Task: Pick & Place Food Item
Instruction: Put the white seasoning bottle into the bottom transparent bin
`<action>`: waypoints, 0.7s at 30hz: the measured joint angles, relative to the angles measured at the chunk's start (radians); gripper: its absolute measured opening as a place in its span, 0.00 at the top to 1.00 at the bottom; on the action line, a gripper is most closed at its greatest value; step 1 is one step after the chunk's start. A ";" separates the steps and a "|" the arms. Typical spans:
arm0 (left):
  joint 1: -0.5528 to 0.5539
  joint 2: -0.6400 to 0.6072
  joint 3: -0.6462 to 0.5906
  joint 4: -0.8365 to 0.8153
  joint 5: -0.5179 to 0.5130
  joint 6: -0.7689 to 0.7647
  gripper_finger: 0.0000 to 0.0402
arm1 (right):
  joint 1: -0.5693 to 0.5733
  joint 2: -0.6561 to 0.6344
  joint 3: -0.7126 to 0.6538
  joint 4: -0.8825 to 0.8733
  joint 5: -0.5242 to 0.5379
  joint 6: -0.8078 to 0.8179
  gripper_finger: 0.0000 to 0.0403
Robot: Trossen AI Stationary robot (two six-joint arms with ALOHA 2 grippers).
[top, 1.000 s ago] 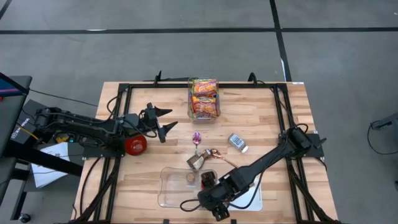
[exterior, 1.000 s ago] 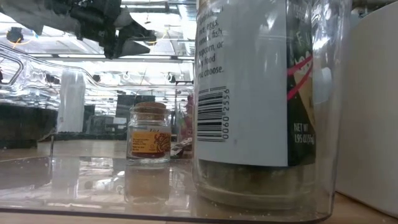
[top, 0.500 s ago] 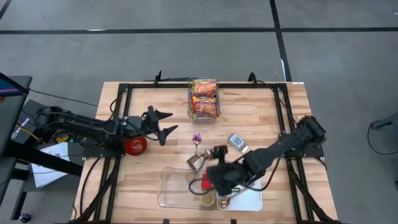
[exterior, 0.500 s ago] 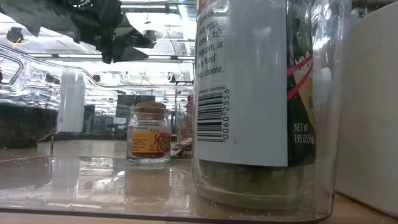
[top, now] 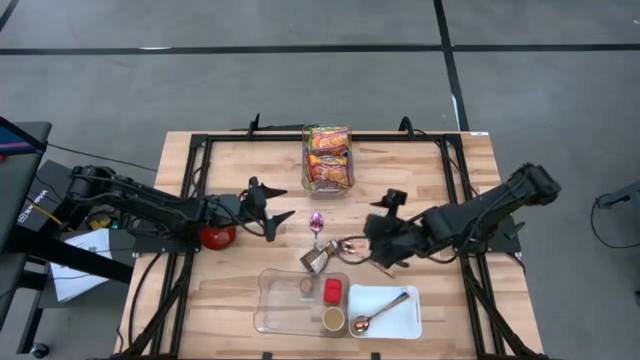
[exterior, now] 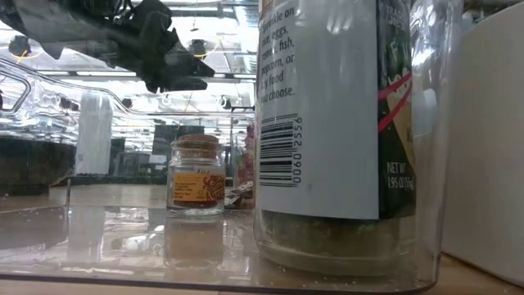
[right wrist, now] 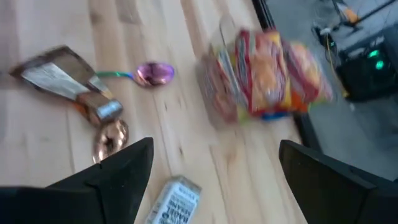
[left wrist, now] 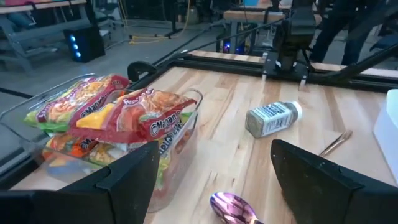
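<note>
The left gripper (top: 272, 203) hung over the table (top: 430, 175), with the purple spoon (top: 317, 221) just to its right. The box of snack bags (top: 328, 157) sat behind the spoon, near the table's back edge. The right gripper (top: 383, 227) was further right, with the little bottle (left wrist: 272, 118) lying under it. In front of both grippers sat a clear tray (top: 283, 301) holding jars (top: 333, 291), and beside it a plate (top: 400, 318) with a spoon (top: 376, 311) on it.
</note>
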 joint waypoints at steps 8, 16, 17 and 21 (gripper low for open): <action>0.023 -0.006 0.000 0.025 -0.089 0.079 0.25 | 0.023 -0.237 -0.425 0.277 -0.028 0.129 0.16; 0.085 -0.046 0.000 0.026 -0.117 0.091 0.25 | 0.151 -0.310 -0.718 0.617 -0.010 0.296 0.16; 0.091 -0.047 0.000 0.027 -0.117 0.091 0.25 | 0.172 -0.309 -0.735 0.621 0.006 0.347 0.16; 0.112 -0.048 0.000 0.029 -0.117 0.091 0.25 | 0.265 -0.299 -0.797 0.606 0.095 0.568 0.16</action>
